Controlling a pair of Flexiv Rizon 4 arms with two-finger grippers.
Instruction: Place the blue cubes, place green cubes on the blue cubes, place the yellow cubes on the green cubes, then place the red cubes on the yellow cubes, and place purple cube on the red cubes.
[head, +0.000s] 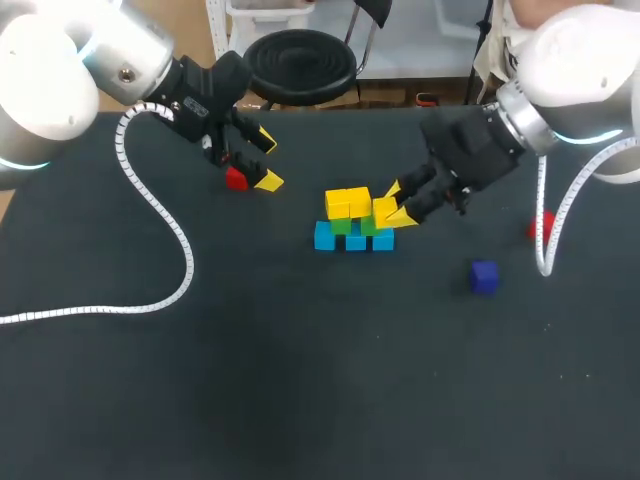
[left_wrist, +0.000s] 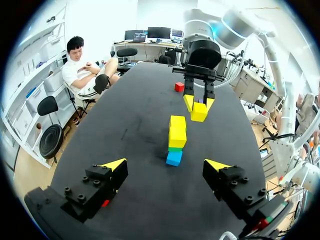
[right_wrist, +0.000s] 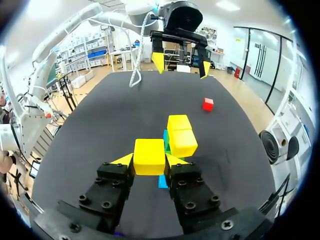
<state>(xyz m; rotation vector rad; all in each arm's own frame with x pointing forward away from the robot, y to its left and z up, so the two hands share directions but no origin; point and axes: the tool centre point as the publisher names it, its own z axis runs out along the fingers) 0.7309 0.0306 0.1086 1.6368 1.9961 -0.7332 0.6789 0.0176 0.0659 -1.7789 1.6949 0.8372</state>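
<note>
So right gripper (right_wrist: 149, 160) is clamped on a yellow cube (right_wrist: 149, 155), with the stacked yellow cubes (right_wrist: 181, 136) just ahead of it, probably joining that layer. Meanwhile left gripper (head: 266, 160) is spread apart beside a red cube (head: 236, 179), likely next.

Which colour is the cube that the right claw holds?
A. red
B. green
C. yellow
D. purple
C: in the right wrist view the right claw is shut on a yellow cube, with one yellow tip at each side of it.
</note>
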